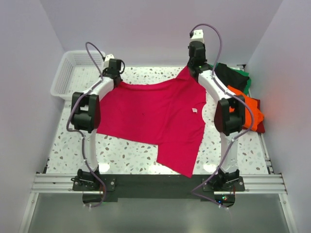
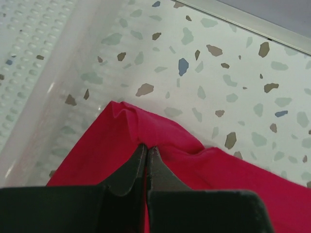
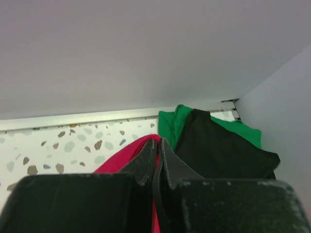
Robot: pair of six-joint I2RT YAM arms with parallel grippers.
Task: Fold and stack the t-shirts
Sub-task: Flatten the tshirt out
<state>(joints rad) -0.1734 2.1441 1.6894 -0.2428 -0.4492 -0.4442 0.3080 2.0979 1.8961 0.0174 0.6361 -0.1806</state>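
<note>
On the speckled white table (image 1: 121, 153), the crimson-pink t-shirt (image 1: 155, 114) lies spread between the arms, the left gripper (image 2: 147, 149) and right gripper (image 3: 159, 143) each clamped tight on a far corner of it, likely to pull the cloth flat for folding.

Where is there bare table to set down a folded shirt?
Biggest bare patch: near-left table, between the crimson shirt hem and the front rail. There is a narrow strip behind the shirt, between the basket and the right arm. Crowded: far right, where the shirt pile sits.
</note>
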